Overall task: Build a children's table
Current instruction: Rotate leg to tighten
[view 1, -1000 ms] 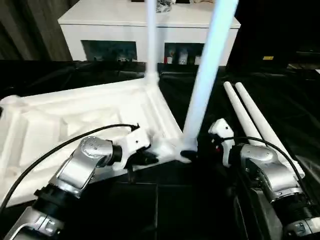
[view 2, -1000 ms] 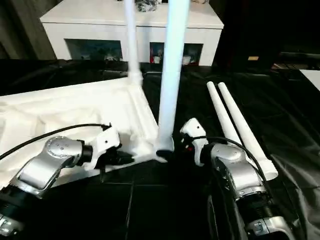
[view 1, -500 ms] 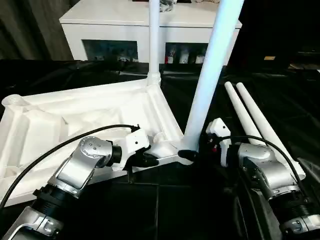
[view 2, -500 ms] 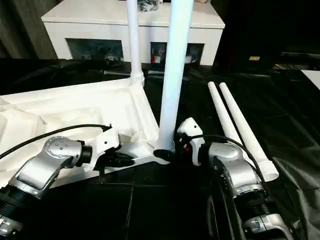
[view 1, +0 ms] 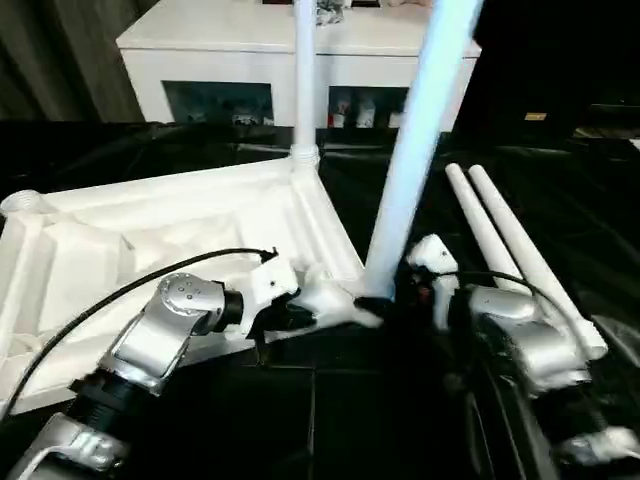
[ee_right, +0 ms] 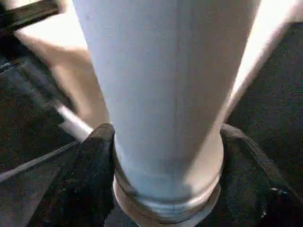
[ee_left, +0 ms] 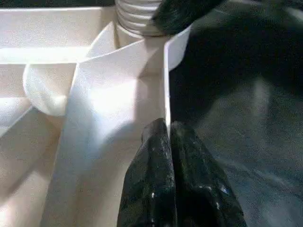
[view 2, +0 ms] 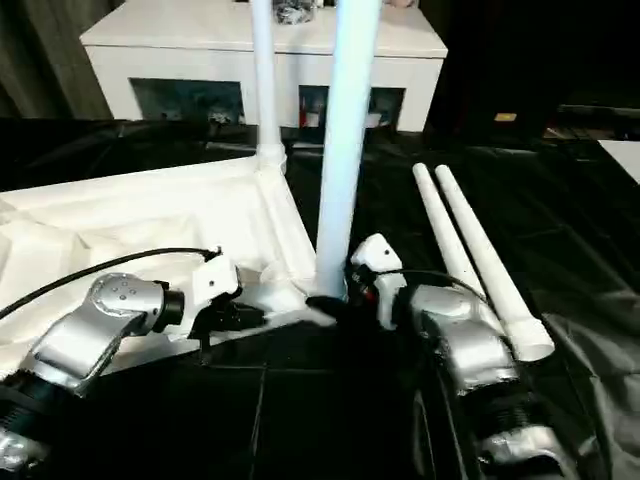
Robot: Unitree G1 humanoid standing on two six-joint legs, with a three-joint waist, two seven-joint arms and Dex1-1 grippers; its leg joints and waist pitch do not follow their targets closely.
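We had our left gripper [ee_left: 166, 137] pinched shut on the upturned tabletop's [view 1: 180, 225] near rim to steady it while our right gripper [ee_right: 165, 156] clamped the near-corner leg [view 1: 415, 150] at its base, seating it upright.

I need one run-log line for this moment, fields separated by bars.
left gripper: shut on tabletop rim | right gripper: shut on near-corner leg | loose legs: two

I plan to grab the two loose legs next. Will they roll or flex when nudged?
The two loose legs are smooth round tubes lying on the black cover, so a sideways nudge probably rolls them. Being tapered, they would likely curve off rather than roll straight. They lie dead straight, so probably stiff.
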